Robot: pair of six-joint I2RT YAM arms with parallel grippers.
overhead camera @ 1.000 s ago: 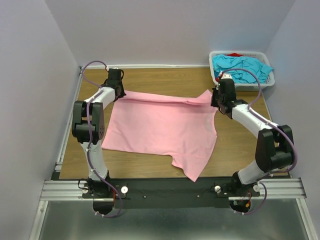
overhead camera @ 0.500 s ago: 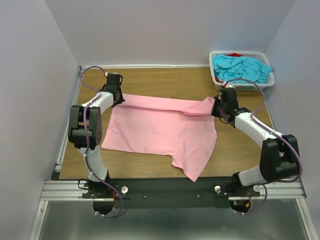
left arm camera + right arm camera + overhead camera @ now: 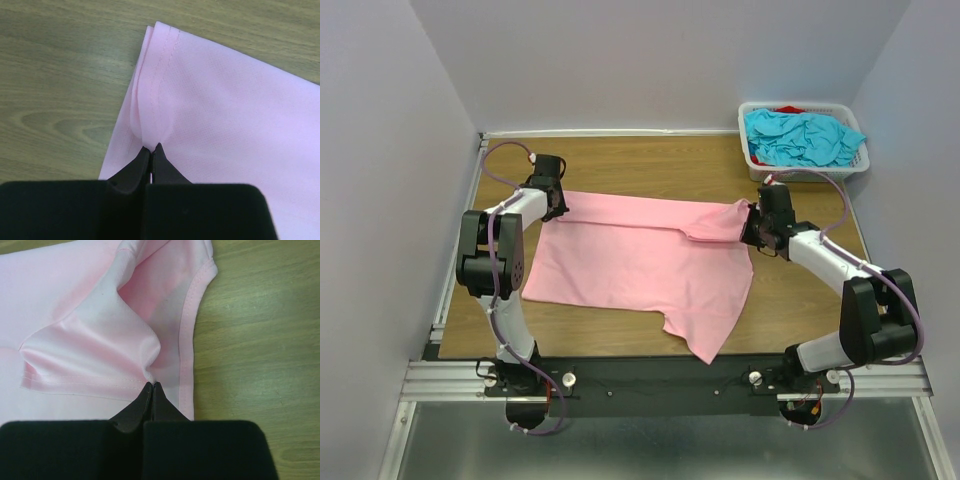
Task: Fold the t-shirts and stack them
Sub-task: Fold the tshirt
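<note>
**Both arms pinch the far edge of the pink t-shirt [image 3: 640, 265], spread flat on the wooden table [image 3: 620, 160], with the first fold in hand.**
My left gripper [image 3: 151, 149] is clamped on the hemmed corner. My right gripper [image 3: 152, 386] is clamped on cloth beside the sleeve seam, where the edge lies doubled over. Next, I judge, both must lay that edge down and let go. Turquoise t-shirts [image 3: 800, 138] wait in the white basket [image 3: 748, 108].

The pink t-shirt [image 3: 240, 110] is soft, matt, finely knit cloth with stitched hems. It lies on a smooth surface [image 3: 60, 75] with a wood-grain finish and a faint sheen. The basket [image 3: 744, 125] is white plastic.
</note>
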